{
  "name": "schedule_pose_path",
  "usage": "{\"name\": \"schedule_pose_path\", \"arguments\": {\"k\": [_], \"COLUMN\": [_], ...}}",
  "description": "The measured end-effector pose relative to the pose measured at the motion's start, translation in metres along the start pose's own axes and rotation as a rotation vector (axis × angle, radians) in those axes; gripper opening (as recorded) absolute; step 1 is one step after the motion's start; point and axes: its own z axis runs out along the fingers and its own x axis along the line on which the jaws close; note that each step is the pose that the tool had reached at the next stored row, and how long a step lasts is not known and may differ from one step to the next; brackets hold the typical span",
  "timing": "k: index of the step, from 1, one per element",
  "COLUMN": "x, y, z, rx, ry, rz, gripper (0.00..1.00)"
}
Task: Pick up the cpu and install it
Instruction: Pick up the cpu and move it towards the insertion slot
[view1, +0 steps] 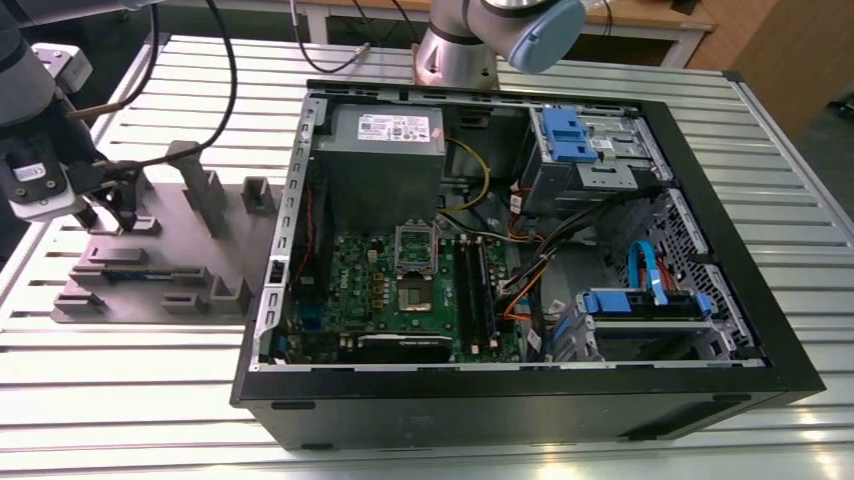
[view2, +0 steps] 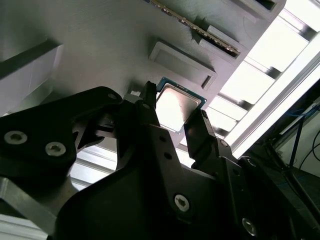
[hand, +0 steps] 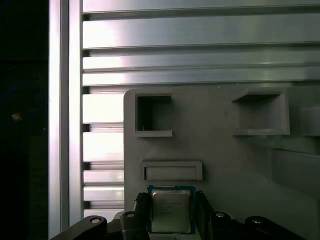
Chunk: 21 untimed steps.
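Jaws closed onto the cpu: one dark finger sits against each of two opposite edges, and no gap shows at either edge in the first wrist view. Cpu lies flat, metal lid up, green border visible, on the grey fixture plate. Its near edge shows just inside the bottom of the frame, between the fingers. Second wrist view gives the oblique angle: cpu lies between the two fingers, its lid glaring white so surface detail is lost and its lower part is hidden behind the linkage. Whether the chip is lifted off the plate cannot be told from either wrist view. First wrist view adds two square pockets and a raised bar just beyond the cpu. Second wrist view adds a thin strip standing in a slot, too oblique to identify. Exterior view: the arm's wrist stands over the fixture plate at the exterior view's left, on the slatted metal surface. The open computer case lies beside it, motherboard exposed, socket frame well apart from the jaws.
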Motion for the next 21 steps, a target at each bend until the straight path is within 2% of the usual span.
{"name": "schedule_pose_path", "arguments": {"k": [21], "x": [0.0002], "y": [0.0005], "z": [-0.0083], "rx": [-0.0001], "ry": [-0.0001], "rz": [0.0], "gripper": [0.47]}}
